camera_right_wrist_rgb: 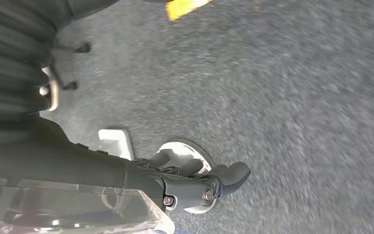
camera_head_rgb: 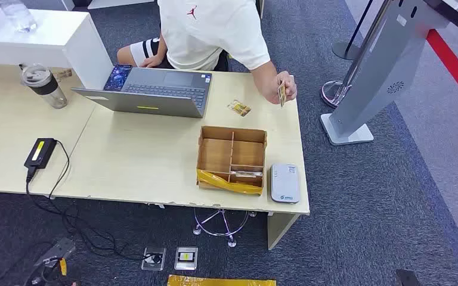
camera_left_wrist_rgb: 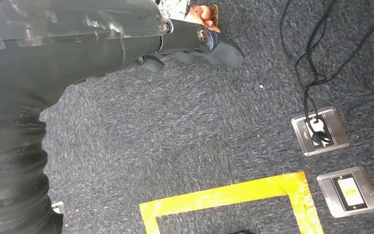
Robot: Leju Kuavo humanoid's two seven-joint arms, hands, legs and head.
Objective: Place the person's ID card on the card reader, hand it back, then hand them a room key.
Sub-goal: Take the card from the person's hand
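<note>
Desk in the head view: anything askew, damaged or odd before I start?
The cardboard box has yellow tape sagging loose along its near edge. A small packet lies loose on the desk. The card reader lies flat and bare. The person holds the card off the desk's far corner.

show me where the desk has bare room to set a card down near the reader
Bare desk runs wide between the laptop and the near edge, left of the cardboard tray. A smaller patch lies beyond the tray, beside the small packet, below the card in the person's hand. It is crowded at the near right corner, where the card reader sits close beside the tray.
</note>
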